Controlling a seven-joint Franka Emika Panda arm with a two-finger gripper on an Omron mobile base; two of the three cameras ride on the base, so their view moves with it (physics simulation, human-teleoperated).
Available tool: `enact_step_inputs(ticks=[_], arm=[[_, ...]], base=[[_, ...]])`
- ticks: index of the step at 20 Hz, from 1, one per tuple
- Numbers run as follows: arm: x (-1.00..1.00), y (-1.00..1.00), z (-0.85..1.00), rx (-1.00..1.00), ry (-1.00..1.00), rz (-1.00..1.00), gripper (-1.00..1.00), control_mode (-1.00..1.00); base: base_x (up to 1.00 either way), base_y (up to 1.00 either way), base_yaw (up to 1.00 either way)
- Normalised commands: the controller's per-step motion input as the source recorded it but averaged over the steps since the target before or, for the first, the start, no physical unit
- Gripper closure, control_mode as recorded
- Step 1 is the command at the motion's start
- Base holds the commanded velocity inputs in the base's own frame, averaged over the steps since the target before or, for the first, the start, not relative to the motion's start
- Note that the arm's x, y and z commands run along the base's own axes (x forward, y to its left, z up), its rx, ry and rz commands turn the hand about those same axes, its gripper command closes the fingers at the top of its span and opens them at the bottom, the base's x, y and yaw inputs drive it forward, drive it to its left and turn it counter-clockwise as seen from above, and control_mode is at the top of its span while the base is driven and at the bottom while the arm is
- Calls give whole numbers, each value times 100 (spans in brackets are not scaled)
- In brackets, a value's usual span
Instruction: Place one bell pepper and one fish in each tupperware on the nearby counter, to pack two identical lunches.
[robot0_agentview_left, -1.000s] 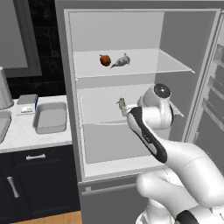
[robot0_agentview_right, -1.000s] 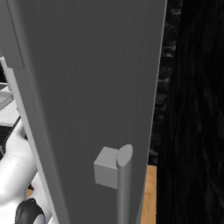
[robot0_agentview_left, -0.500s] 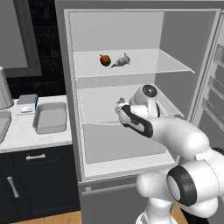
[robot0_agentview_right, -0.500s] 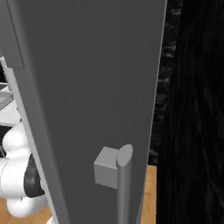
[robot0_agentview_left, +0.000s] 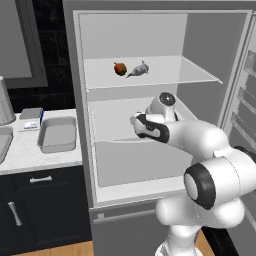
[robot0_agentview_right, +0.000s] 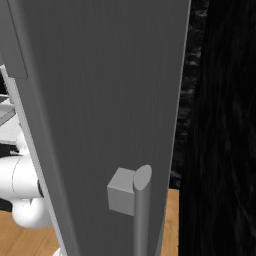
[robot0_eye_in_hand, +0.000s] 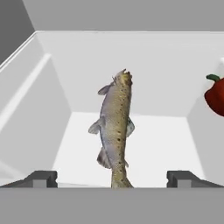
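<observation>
In the hand view a speckled brown fish (robot0_eye_in_hand: 115, 127) lies on the white fridge shelf straight ahead, its tail between my fingertips (robot0_eye_in_hand: 42, 178). My gripper (robot0_eye_in_hand: 112, 179) is open around that tail and not closed on it. A red bell pepper (robot0_eye_in_hand: 215, 97) sits to the fish's right, cut off by the frame edge. In the left base view my hand (robot0_agentview_left: 135, 119) reaches into the fridge's middle shelf. Another bell pepper (robot0_agentview_left: 120, 68) and fish (robot0_agentview_left: 139, 70) lie on the top shelf. A grey tupperware (robot0_agentview_left: 57, 134) stands empty on the counter (robot0_agentview_left: 30, 157) to the left.
The open fridge door (robot0_agentview_right: 100, 100) with its bar handle (robot0_agentview_right: 142, 210) blocks the right base view. Door racks (robot0_agentview_left: 245, 100) stand at the right. A small box (robot0_agentview_left: 31, 119) lies behind the tupperware, and another grey rim (robot0_agentview_left: 3, 142) shows at the left edge.
The arm has risen at the elbow, and the hand has edged slightly left into the middle shelf. The jaws stay open; the food has not moved.
</observation>
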Motion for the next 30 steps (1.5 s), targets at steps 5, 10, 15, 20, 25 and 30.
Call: enact_step_inputs(ticks=[5,10,15,20,25,30], arm=[[49,0,-27,0,3,0,-100,-100],[29,0,-26,0,2,0,-100,-100],[41,0,-2,0,6,0,-100,-100],[30,3,0,0,2,0,-100,-100],[0,0,-6,0,0,0,-100,-100],[0,0,-40,0,0,0,-100,-100]], base=[[0,0,0],[0,0,0],[0,0,0],[0,0,0],[0,0,0],[0,0,0]])
